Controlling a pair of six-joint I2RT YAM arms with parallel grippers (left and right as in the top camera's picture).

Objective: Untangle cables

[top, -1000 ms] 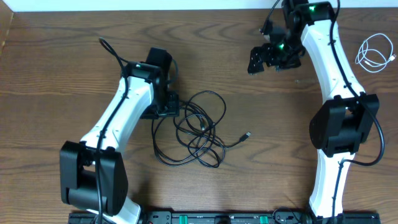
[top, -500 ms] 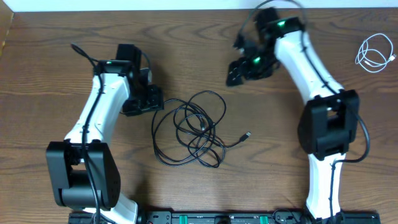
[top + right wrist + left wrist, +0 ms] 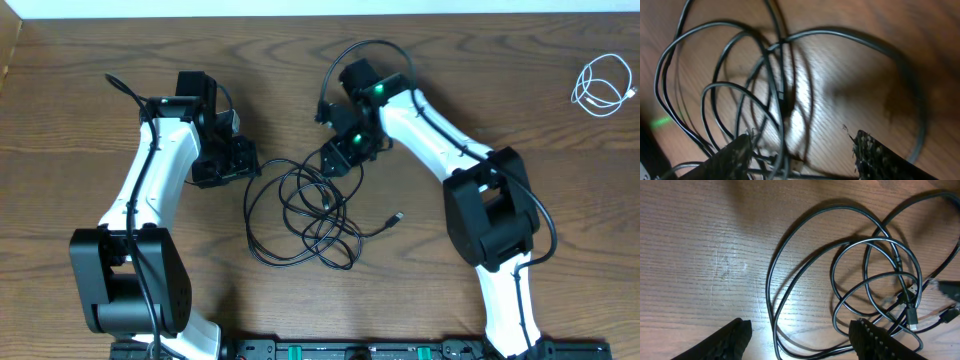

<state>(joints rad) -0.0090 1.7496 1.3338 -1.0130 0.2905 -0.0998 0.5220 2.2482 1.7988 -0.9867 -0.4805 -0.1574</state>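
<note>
Wood is most of what we see: the table [image 3: 90, 60] spreads brown under everything. Over it the left arm [image 3: 160, 190] reaches in from one side and the right arm [image 3: 430, 135] from the other, both bent toward the middle. Between them lies the black cable [image 3: 318, 208], a loose heap of overlapping loops flat on the wood. Its long axis runs from the far loop, by the right arm's wrist, back toward the robot's base. The white cable [image 3: 600, 90] sits coiled by itself in the far corner on the right arm's side, well apart from the black one and from both arms. We therefore judge the two cords already parted and the black heap the work in hand.

The right gripper [image 3: 802, 160] hangs directly over the far loop of the heap. In its wrist view the jaws stand partly apart with several black strands crossing the gap, none pinched that we can see. The left gripper [image 3: 802, 342] hovers just beside the heap's left edge, jaws likewise apart and holding nothing, with the big outer loop showing in the gap below it. We judge the right one nearer a grasp. The strands lie straight beneath it, across the jaw gap, whereas the left would need to shift in toward the heap. Smallest, the plug [image 3: 397, 216] pokes out free on the heap's right side.
</note>
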